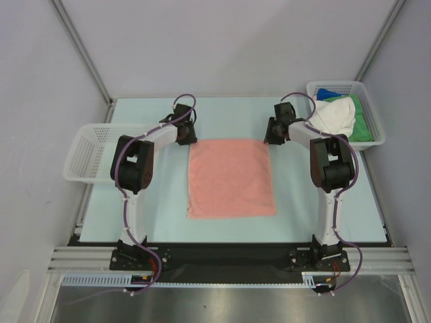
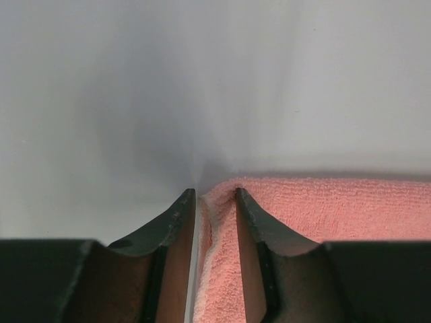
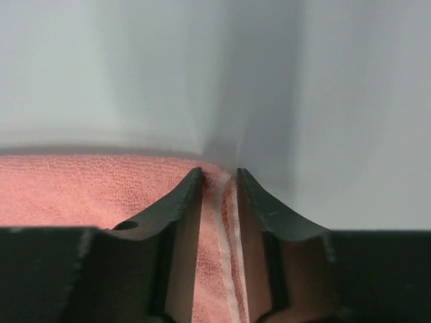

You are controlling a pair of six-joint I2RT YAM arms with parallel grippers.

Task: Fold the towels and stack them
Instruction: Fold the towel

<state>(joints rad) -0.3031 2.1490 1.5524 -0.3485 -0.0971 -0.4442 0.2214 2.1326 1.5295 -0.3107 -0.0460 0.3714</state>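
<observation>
A pink towel [image 1: 230,176] lies spread flat in the middle of the table. My left gripper [image 1: 190,136] sits at its far left corner. In the left wrist view my left gripper [image 2: 215,195] has the corner of the towel [image 2: 337,208] bunched up between its fingers. My right gripper [image 1: 269,136] sits at the far right corner. In the right wrist view my right gripper [image 3: 219,173] is closing on that corner of the towel [image 3: 81,188]. Both corners rest low at the table surface.
An empty white basket [image 1: 81,158] stands at the table's left edge. A second white basket [image 1: 370,101] at the far right holds a white towel [image 1: 335,116], a green towel [image 1: 363,122] and a blue one [image 1: 328,93]. Grey walls enclose the table.
</observation>
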